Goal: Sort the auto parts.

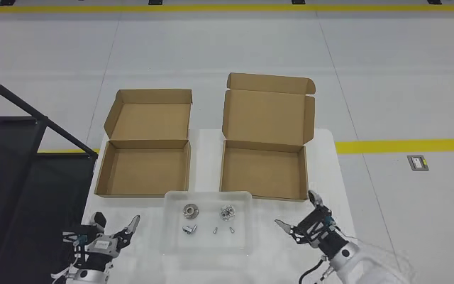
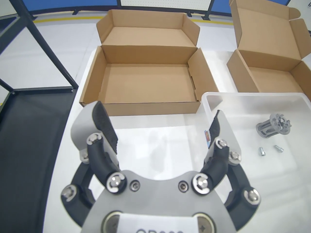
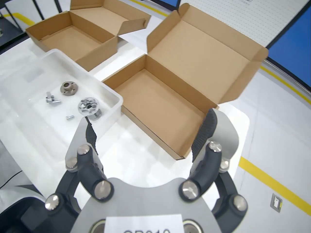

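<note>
The auto parts lie loose in a translucent white plastic tray [image 1: 207, 194] at the near middle of the white table [image 1: 323, 174]. They are a round flanged metal hub [image 1: 190, 209], a spoked metal spool [image 1: 227, 211], a small bent metal fitting [image 1: 188, 228] and two small metal screws [image 1: 215, 230].

All of them look rigid, hard and smooth, so they will likely not give under the pads but may slip or roll. The hub and spool seem the heavier pieces and are best pinched across the barrel or flange. The screws are light and lie flat, so they probably need a fine pinch from straight above. The fitting's exact shape is hard to make out.

Beyond the tray stand two open brown cardboard boxes, the left box [image 1: 142, 170] and the right box [image 1: 264, 170], side by side with lids folded back.

The left hand [image 1: 117, 221] hovers above the table just beside the tray's left end, jaws spread wide and holding nothing. The right hand [image 1: 296, 211] hangs near the tray's right end, in front of the right box, likewise spread wide with nothing in it.
</note>
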Motion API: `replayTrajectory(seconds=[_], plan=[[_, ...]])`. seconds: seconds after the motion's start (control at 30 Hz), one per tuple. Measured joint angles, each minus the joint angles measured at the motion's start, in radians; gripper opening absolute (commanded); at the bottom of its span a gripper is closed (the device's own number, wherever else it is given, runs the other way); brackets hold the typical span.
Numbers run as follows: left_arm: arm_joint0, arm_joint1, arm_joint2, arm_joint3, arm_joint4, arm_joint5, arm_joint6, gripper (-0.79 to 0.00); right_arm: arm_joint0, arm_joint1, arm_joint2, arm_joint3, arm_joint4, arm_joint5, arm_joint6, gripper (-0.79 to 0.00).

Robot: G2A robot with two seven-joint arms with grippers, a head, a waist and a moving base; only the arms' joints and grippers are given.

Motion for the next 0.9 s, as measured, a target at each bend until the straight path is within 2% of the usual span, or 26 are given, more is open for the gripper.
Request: replayTrajectory(seconds=[0.13, 0.5, 0.57, 0.67, 0.9], plan=[[0.001, 0.0, -0.003, 0.0, -0.005, -0.003, 0.005, 0.0, 0.05, -0.007, -0.108, 0.008, -0.048, -0.012, 0.053, 0.0], [0.001, 0.0, -0.003, 0.0, -0.004, -0.003, 0.004, 0.0, 0.051, -0.007, -0.106, 0.009, -0.047, -0.011, 0.053, 0.0], [0.001, 0.0, -0.003, 0.0, -0.004, -0.003, 0.004, 0.0, 0.057, -0.006, -0.131, -0.003, -0.071, -0.036, 0.076, 0.0], [-0.008, -0.002, 0.006, -0.004, -0.021, 0.0, -0.014, 0.0, 0.102, -0.016, -0.242, -0.014, -0.115, -0.082, 0.152, 0.0], [-0.024, -0.009, 0.032, -0.034, -0.028, 0.015, -0.034, 0.0, 0.293, -0.068, -0.478, 0.13, -0.053, -0.017, 0.222, 0.0]])
